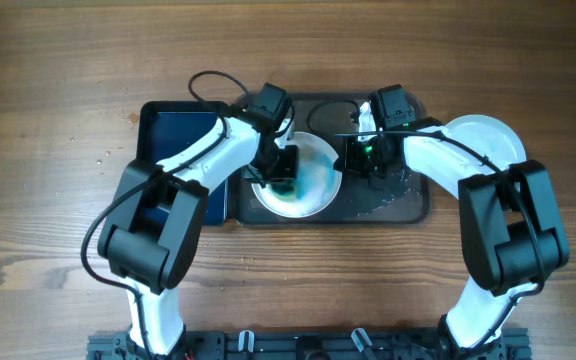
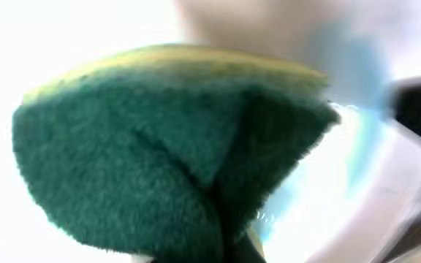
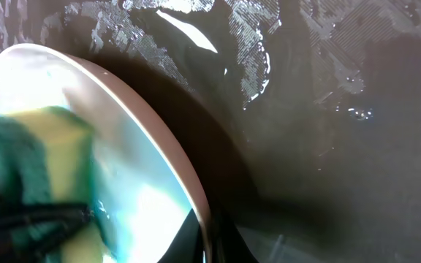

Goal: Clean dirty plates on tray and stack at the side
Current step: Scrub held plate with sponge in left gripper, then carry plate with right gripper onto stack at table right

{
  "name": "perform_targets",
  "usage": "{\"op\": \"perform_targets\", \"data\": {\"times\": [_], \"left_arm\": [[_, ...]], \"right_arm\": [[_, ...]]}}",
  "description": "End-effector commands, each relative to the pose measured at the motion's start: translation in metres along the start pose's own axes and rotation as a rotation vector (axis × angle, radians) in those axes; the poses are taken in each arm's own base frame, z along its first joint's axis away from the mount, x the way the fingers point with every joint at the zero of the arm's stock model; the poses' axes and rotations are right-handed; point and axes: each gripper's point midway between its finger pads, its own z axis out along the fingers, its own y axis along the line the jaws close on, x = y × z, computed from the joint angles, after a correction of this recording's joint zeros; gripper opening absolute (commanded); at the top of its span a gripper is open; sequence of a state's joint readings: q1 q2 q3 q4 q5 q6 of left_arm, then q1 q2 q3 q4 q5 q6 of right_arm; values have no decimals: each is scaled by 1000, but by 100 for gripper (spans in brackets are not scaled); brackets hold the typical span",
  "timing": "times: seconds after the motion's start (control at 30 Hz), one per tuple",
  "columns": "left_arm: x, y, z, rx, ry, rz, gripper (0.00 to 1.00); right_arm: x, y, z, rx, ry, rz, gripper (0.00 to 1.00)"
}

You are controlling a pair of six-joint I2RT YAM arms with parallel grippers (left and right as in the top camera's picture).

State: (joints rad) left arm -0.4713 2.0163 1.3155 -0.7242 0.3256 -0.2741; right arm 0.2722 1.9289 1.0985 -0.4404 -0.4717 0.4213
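There are two plates, one sponge, one tray, one bin and two arms. The tray (image 1: 408,205) is a dark, shallow rectangle on the wooden table (image 1: 48,150). Its right part is wet and patterned with glints of water (image 3: 342,146), and a separate blue bin lies to its left.

Only one plate lies in the tray: the smeared plate (image 1: 318,175), round and white, sits near the tray's middle with a teal-blue film across its glossy face (image 3: 145,168). The second plate (image 1: 493,135), also round and white, rests on the table just off the tray's right end, partly under the right arm.

The sponge (image 1: 284,187) sits on the smeared plate, towards the tray's front edge. It has a coarse green scouring face (image 2: 145,168) and a yellow foam back (image 3: 42,161), and it is folded over on itself. The left gripper (image 1: 283,175) is closed on the sponge and presses it to the plate.

The right gripper (image 1: 354,160) is at the plate's right rim, over the tray's wet part. In the right wrist view the rim runs down between two dark fingers, so the claw looks pinched narrowly on the smeared plate, though little of the fingers shows.
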Motion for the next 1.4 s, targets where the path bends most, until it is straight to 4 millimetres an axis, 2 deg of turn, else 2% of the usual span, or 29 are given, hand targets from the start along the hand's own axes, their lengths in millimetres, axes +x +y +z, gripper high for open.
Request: {"op": "perform_targets", "data": {"times": [0.0,0.07,0.13,0.23,0.3,0.37,0.5,0.6,0.73,0.83,1.13,1.37], "left_arm": [[-4,-25,20,164,-8,94,4],[-23,-19,16,147,-73,83,4],[-49,9,1,42,-149,-35,4],[-70,42,-28,-37,-216,-166,4],[-80,59,-51,-48,-256,-219,4],[-91,80,-85,-42,-330,-269,4],[-90,99,-119,-42,-377,-323,4],[-84,103,-122,-48,-362,-339,4],[-78,103,-120,-54,-338,-343,4],[-78,103,-120,-54,-338,-343,4],[-73,104,-118,-59,-318,-350,4],[-73,104,-118,-60,-316,-350,4]], "right_arm": [[-5,-4,1,9,-3,42,5],[-5,-4,1,9,-3,44,4],[-5,-4,1,9,-3,44,4],[-4,-4,1,12,0,46,4],[-4,-5,1,16,1,47,4],[-4,-5,1,16,0,48,4],[-5,-6,-4,33,-11,45,4],[-10,-8,-21,88,-61,25,4],[-18,-9,-53,201,-157,-32,4],[-23,-5,-84,330,-265,-100,4],[-18,29,-186,749,-663,-295,4],[-3,62,-241,1080,-877,-503,4]]}}
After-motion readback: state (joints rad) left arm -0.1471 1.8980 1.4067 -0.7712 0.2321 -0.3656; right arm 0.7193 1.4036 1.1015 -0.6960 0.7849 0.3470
